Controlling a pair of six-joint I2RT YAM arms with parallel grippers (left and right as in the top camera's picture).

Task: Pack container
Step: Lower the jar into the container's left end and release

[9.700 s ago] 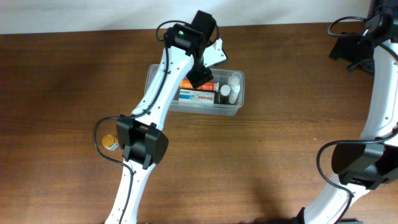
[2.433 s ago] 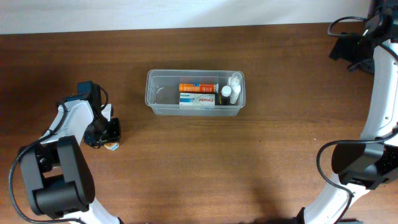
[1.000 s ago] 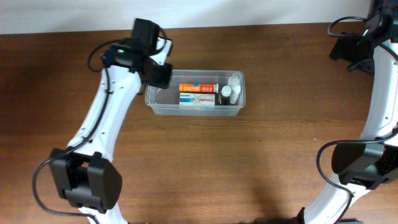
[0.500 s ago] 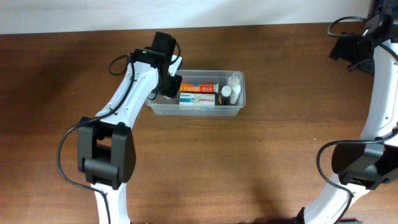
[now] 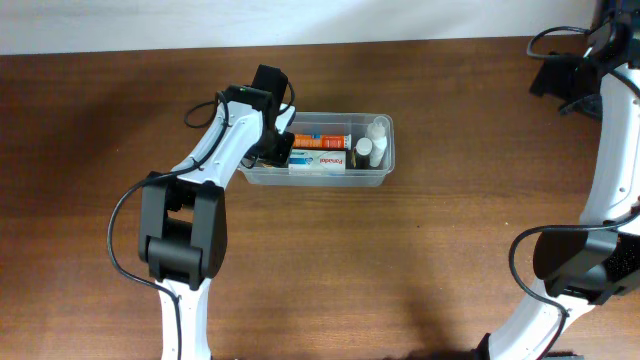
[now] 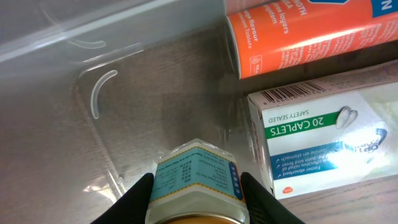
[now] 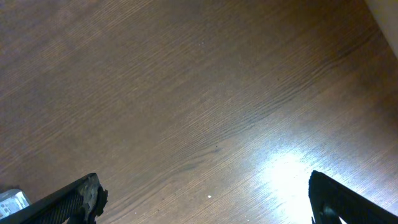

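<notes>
The clear plastic container [image 5: 380, 180] sits on the wood table at upper middle. It holds an orange tube [image 5: 318, 139], a white and blue box [image 5: 318, 159] and small white bottles [image 5: 372, 140]. My left gripper [image 5: 276, 148] is over the container's left end, opening around a small jar with a teal label [image 6: 196, 182] just above the container's bare floor [image 6: 155, 99]. The orange tube [image 6: 298, 31] and the box [image 6: 323, 140] lie to the jar's right. My right gripper [image 7: 202, 196] is open and empty above bare table at the far right.
The right arm [image 5: 610, 150] runs along the table's right edge, with black cables at the back right corner [image 5: 560, 70]. The table's back edge meets a white wall [image 5: 150, 25].
My left arm picked up the jar from the table's left side and carried it right to the container. In the last half second it moved slightly farther into the container's left end.
</notes>
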